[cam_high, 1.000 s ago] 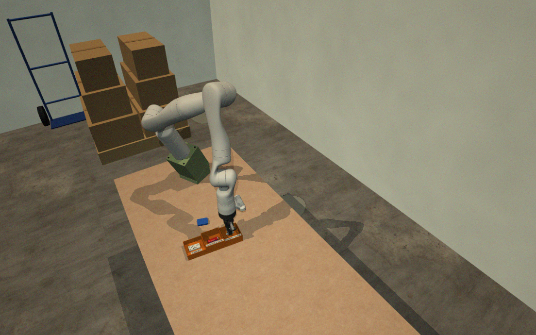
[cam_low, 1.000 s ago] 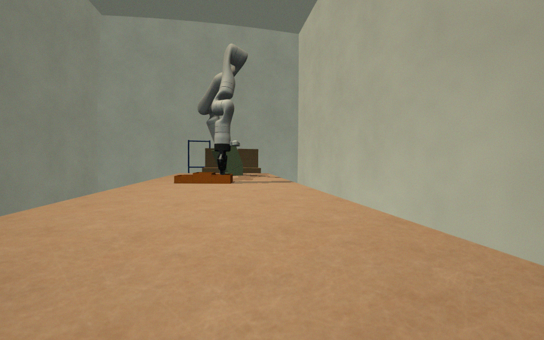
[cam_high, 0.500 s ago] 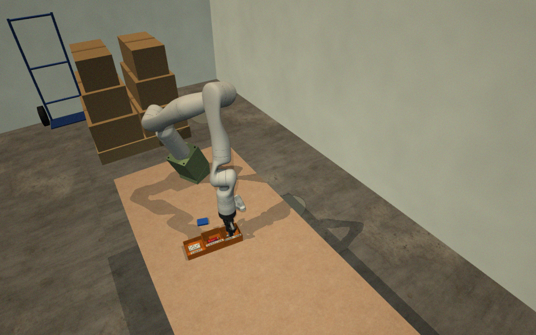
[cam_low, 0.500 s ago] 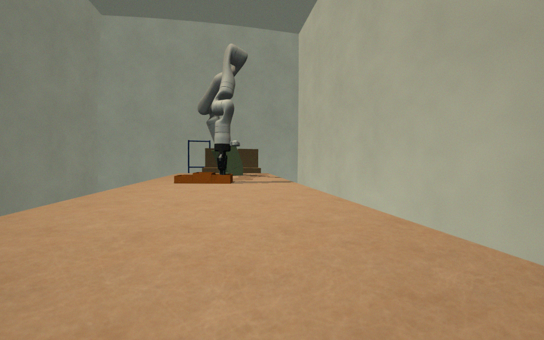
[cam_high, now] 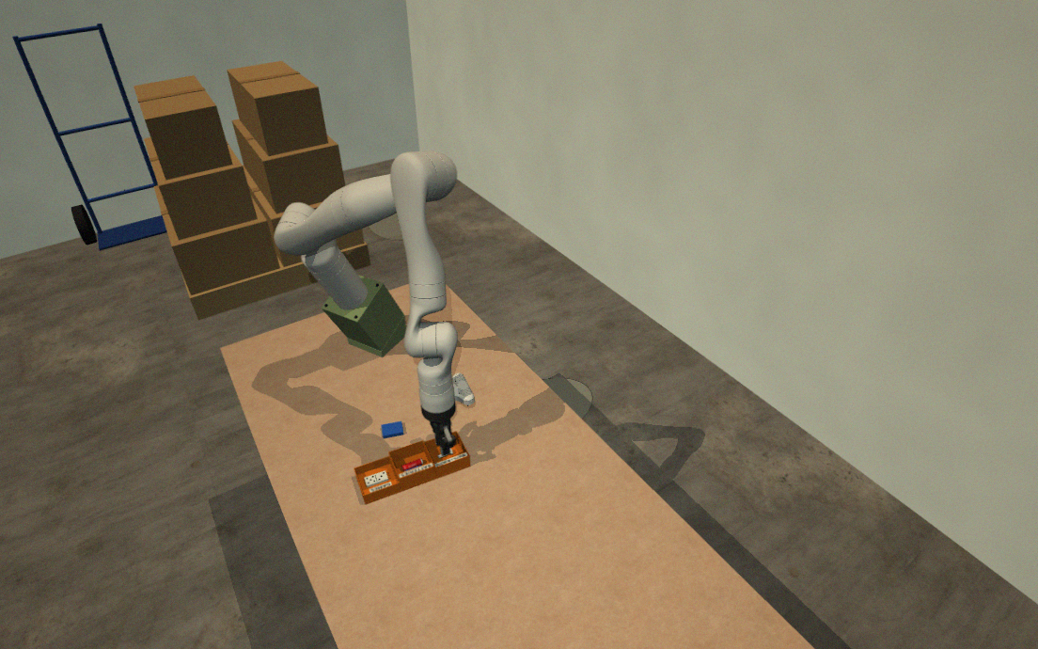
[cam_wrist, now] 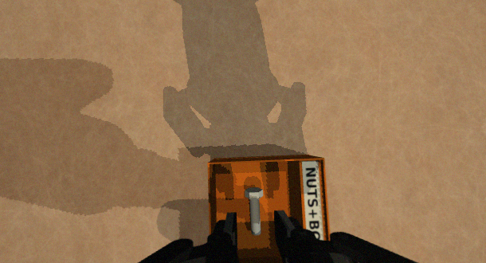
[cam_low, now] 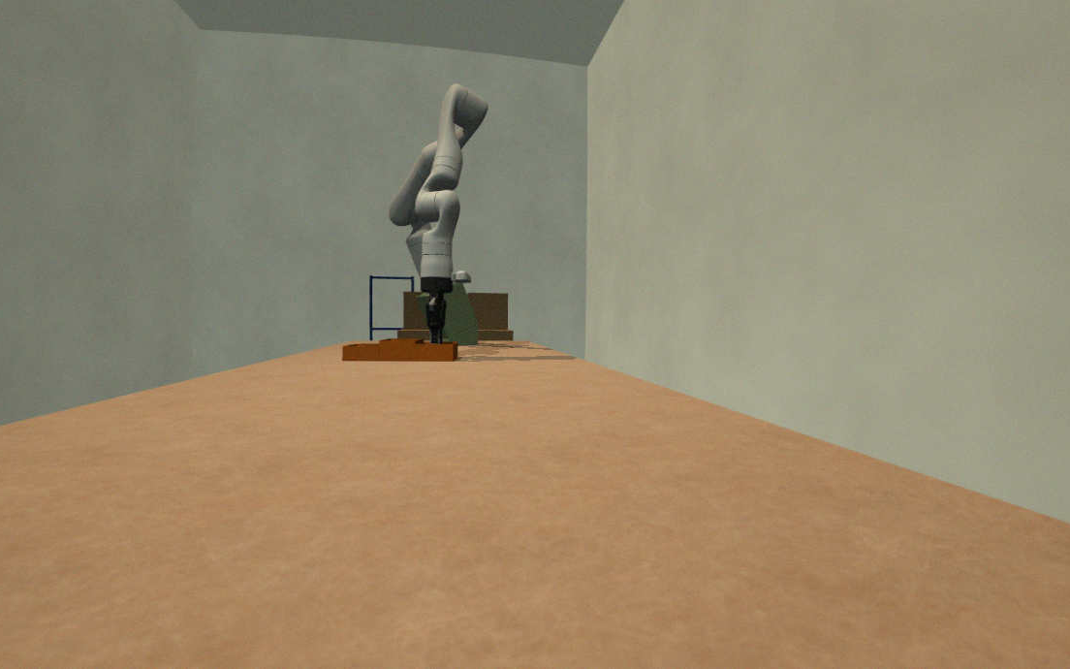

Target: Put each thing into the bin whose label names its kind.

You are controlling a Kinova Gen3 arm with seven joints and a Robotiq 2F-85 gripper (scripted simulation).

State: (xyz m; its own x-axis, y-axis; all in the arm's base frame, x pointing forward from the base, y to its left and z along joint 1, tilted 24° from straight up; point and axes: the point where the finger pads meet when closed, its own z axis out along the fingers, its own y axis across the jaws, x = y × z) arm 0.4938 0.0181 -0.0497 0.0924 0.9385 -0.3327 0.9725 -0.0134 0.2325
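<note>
My gripper (cam_high: 445, 451) (cam_low: 436, 339) (cam_wrist: 256, 225) is partly open, its fingertips low in the right bin (cam_high: 453, 463) (cam_wrist: 311, 202), whose label begins "NUTS+B". A grey bolt (cam_wrist: 255, 213) lies between the fingers, with a gap on each side. The middle bin (cam_high: 416, 480) holds a red thing (cam_high: 413, 464), and its label is too small to read surely. The left bin (cam_high: 380, 496) holds a white tile with black dots, a domino (cam_high: 375, 478). A small flat blue block (cam_high: 392, 429) lies on the table behind the bins.
The three orange bins stand joined in a row on the tan table (cam_high: 523, 547) (cam_low: 522, 498). The arm rises above the right bin from its green base (cam_high: 373, 318) at the back. Stacked cartons (cam_high: 216, 201) and a blue hand truck (cam_high: 97, 124) stand beyond the table.
</note>
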